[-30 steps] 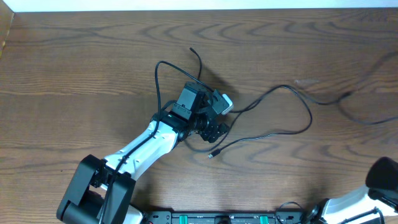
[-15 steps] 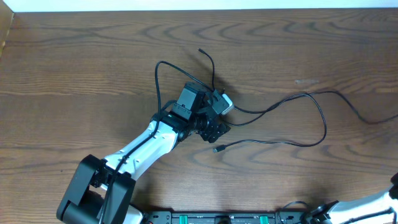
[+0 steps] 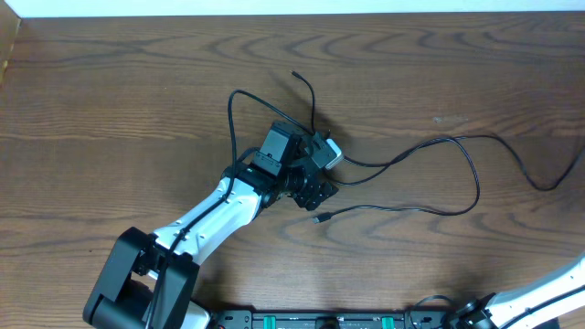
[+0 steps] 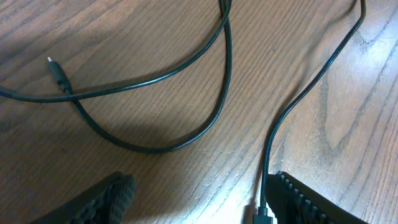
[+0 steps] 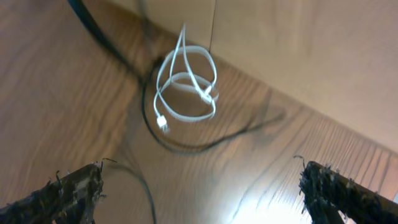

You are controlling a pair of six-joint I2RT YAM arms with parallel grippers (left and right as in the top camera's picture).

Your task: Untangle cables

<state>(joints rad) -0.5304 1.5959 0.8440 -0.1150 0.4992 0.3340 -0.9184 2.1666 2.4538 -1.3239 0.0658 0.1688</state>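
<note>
Thin black cables (image 3: 430, 146) lie on the wooden table (image 3: 110, 100), looping from my left gripper (image 3: 318, 192) out to the right edge. One free end (image 3: 294, 74) points to the back, and a small plug (image 3: 318, 219) lies in front of the gripper. In the left wrist view my left gripper (image 4: 205, 208) is open and low over the wood. One cable (image 4: 280, 121) runs along its right finger (image 4: 305, 199), and a plug tip (image 4: 56, 71) lies at the left. My right gripper (image 5: 208, 193) is wide open and holds nothing. A coiled whitish cable (image 5: 186, 93) lies ahead of it.
My left arm (image 3: 201, 219) reaches in from the lower left. Only a piece of the right arm (image 3: 548, 292) shows at the lower right corner. A light wall or board (image 5: 298, 56) rises behind the whitish coil. The right wrist view is blurred.
The black cable was drawn out to the right and now lies slack. My right gripper has opened and its arm has withdrawn toward the lower right. The left arm stayed put.
</note>
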